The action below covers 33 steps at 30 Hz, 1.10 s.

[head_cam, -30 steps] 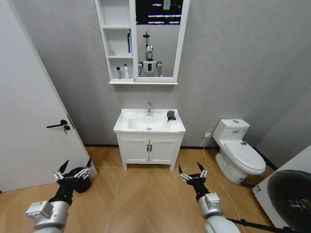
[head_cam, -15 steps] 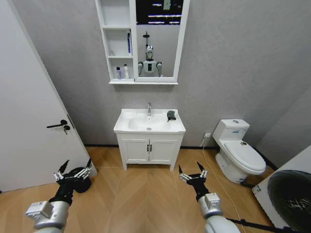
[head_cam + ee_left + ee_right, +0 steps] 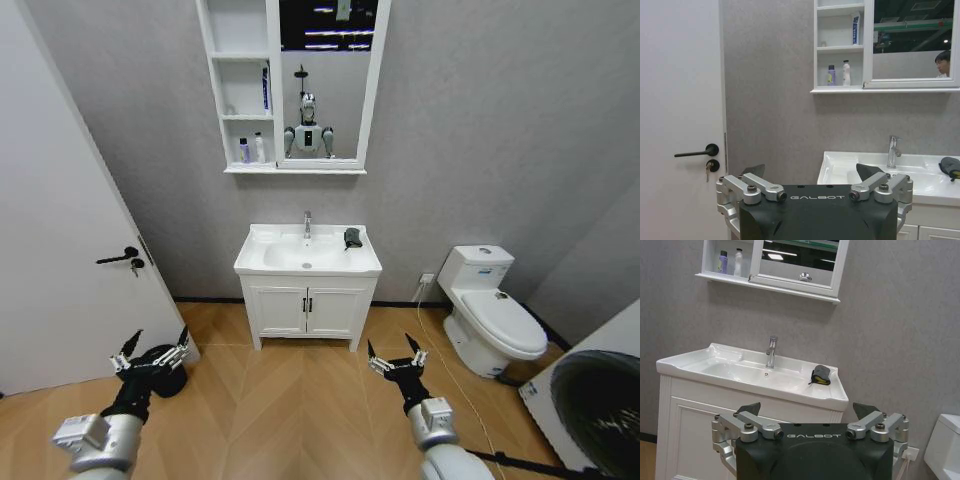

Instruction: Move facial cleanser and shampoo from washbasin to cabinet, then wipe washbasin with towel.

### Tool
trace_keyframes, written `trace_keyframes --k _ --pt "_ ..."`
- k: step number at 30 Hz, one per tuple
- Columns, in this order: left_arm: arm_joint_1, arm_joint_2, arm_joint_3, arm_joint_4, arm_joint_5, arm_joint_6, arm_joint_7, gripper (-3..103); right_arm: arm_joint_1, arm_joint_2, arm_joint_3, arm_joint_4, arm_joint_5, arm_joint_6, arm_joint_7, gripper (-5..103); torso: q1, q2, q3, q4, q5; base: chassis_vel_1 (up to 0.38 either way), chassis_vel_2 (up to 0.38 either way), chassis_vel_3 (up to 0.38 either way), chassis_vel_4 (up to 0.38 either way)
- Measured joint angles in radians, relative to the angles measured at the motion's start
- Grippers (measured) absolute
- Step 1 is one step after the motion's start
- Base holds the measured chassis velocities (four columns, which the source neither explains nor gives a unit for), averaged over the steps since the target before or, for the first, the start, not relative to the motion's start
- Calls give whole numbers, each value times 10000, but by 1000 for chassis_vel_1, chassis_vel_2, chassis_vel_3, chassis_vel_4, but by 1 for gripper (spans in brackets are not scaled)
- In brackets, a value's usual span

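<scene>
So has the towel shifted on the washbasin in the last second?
No. The towel lies at the same spot on the washbasin rim, right of the faucet, as before.

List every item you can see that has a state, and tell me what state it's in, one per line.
Small purple bottle with black cap: upright on the cabinet's lowest shelf.
Slim white bottle: upright beside it, same shelf.
Dark grey towel: crumpled on the washbasin's right rim.
White ceramic washbasin: bowl bare, chrome faucet not running.
White two-door cupboard: doors closed.
Toilet: lid down.
Left gripper: open, empty.
Right gripper: open, empty.
</scene>
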Motion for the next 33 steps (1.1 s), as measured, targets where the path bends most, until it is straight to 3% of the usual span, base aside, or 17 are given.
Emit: trace_keyframes --k 33 --pt "0 0 0 0 0 0 0 100 0 0 0 0 0 0 0 100 0 0 0 0 0 0 0 0 0"
